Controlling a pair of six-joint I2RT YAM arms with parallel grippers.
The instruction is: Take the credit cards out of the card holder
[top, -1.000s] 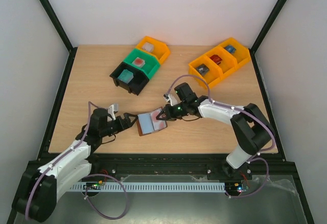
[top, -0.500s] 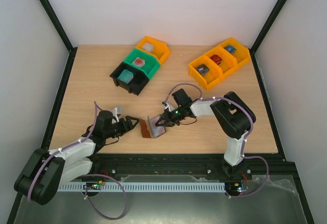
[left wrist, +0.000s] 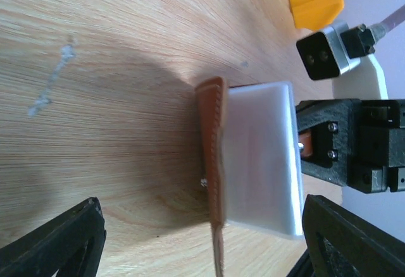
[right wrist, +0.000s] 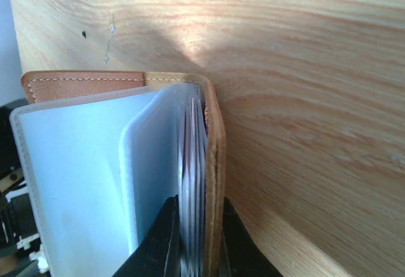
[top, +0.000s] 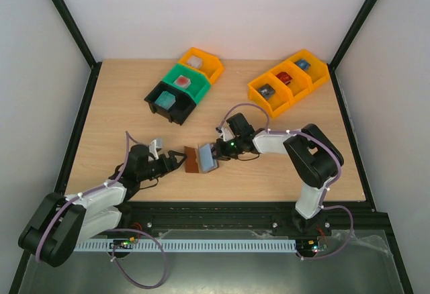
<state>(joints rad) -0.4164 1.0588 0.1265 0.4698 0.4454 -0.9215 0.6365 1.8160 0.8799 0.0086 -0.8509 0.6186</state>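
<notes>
Standing card holder (top: 200, 159) in right gripper (top: 214, 153)

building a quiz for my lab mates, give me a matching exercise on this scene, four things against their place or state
1 card holder
2 left fingers
3 right fingers
4 green bin

a wide open, holding nothing
b shut on the card holder's edge
c between a black bin and an orange bin
d open, blue-grey inside showing

Pairs: 1-d, 2-a, 3-b, 4-c
</notes>
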